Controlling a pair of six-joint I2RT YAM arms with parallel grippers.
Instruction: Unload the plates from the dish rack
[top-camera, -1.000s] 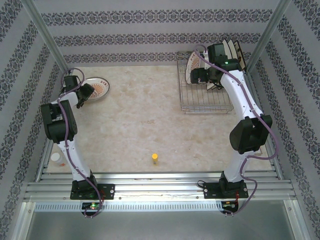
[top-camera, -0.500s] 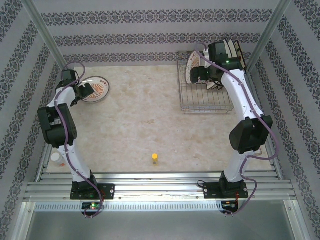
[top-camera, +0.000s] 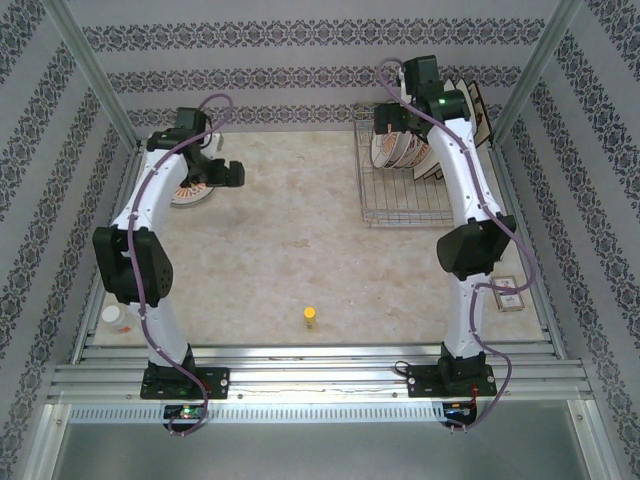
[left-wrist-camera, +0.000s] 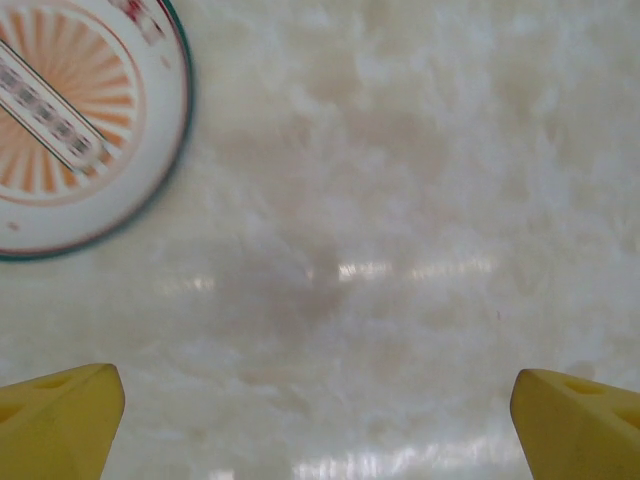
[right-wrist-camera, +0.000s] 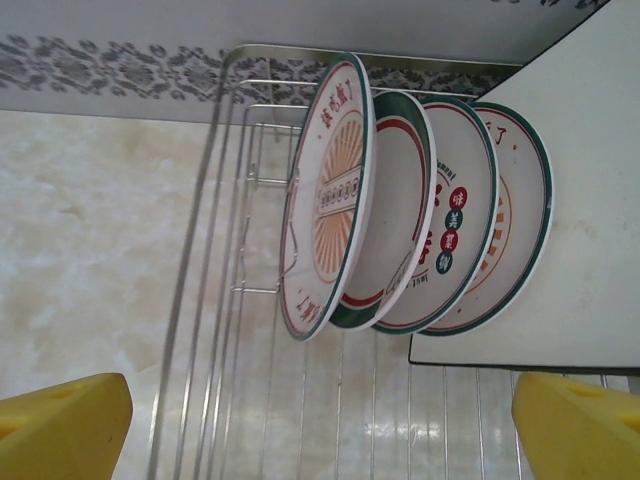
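Lifting away from the laid-down plate, left jaws spread wide, right jaws spread, risen before racked plates

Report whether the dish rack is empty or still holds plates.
Still loaded: four round plates stand on edge in the dish rack, a square plate showing its white back behind them.

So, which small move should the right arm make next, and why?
Probably ease the right end effector forward to the rim of the front round plate. The jaws stand open and empty, short of the plates; this plate is the first of four upright in the dish rack, with free space in front of it.
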